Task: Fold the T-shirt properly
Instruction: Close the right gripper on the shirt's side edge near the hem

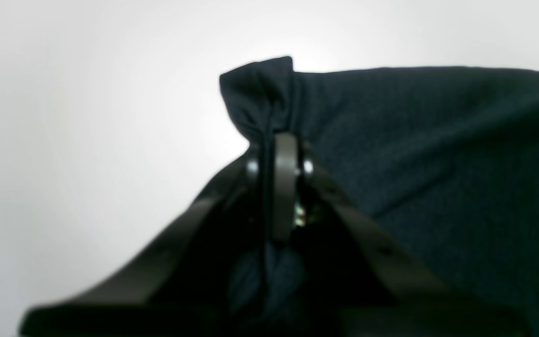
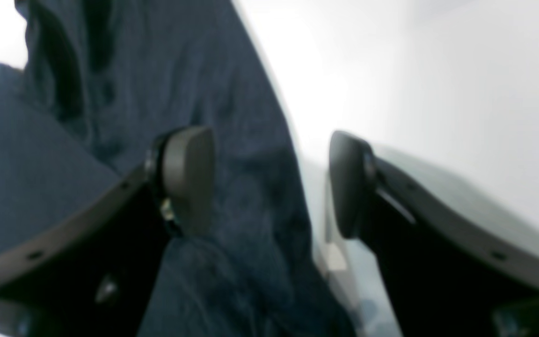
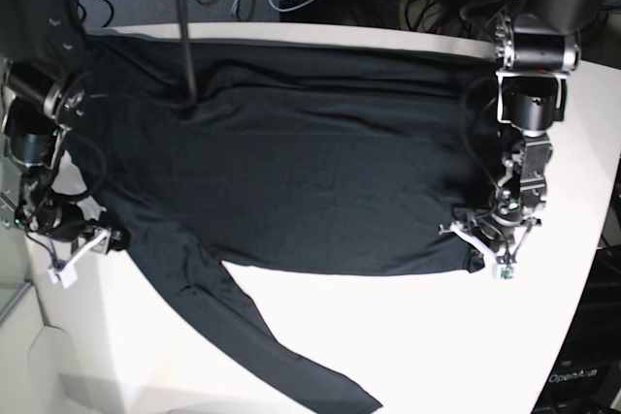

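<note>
- White desk (image 3: pixel 388 336) under me, cables and a power strip behind it; the T-shirt (image 3: pixel 310 172) lies spread nearly flat across it, one long sleeve (image 3: pixel 272 346) trailing toward the near edge.
- My left tool (image 1: pixel 276 140) is pinched tight on a corner of the fabric — at the shirt's edge on the base view's right.
- My right tool (image 2: pixel 269 182) stands wide apart, one finger over the cloth, gripping nothing.
- The far side is already folded in — I judge the task partly done; the near sleeve and near side of the body remain to fold.
</note>
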Available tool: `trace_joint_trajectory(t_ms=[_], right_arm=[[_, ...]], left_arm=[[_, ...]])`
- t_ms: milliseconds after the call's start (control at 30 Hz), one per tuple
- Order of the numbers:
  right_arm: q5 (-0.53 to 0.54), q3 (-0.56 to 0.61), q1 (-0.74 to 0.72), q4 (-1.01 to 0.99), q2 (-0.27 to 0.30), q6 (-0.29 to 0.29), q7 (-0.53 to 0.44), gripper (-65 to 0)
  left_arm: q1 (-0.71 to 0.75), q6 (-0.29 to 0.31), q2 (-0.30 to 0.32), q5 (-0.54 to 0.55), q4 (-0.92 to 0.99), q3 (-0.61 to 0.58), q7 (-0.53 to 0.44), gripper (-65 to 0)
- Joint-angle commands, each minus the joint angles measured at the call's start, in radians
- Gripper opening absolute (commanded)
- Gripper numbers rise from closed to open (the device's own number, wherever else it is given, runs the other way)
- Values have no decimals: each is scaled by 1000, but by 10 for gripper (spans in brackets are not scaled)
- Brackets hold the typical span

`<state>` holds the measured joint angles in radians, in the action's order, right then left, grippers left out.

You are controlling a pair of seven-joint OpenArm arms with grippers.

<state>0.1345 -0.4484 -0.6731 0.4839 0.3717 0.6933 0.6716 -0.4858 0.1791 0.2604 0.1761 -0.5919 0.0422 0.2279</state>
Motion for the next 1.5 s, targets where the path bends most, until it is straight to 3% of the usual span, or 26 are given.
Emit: trace_joint_trajectory(t_ms=[0,367,600,733,1033,1300,1467], right_arm=[[14,0,-33,12,17,5,-20,-260],[15,-8,-6,9,-7,5,-17,-261],[15,-8,34,14,-67,5,-19,-268],[17,-8,48,14,-75,5,-20,-344],[17,0,51,16,-70,5,-20,-645],[15,1,54,32,-55,5,-19,-648],[17,-2,141,227,-67,5,15,-648]], left_arm=[[-4,1,3,-10,3,-3,61,-650],[-6,1,1,-8,3,-3,61,-650],[-6,1,1,-8,3,-3,61,-650],[-6,1,1,-8,3,-3,61,-650],[-6,1,1,-7,-6,-1,61,-650],[-6,10,3,-5,-7,-1,61,-650],[-6,10,3,-5,-9,-1,61,-650]])
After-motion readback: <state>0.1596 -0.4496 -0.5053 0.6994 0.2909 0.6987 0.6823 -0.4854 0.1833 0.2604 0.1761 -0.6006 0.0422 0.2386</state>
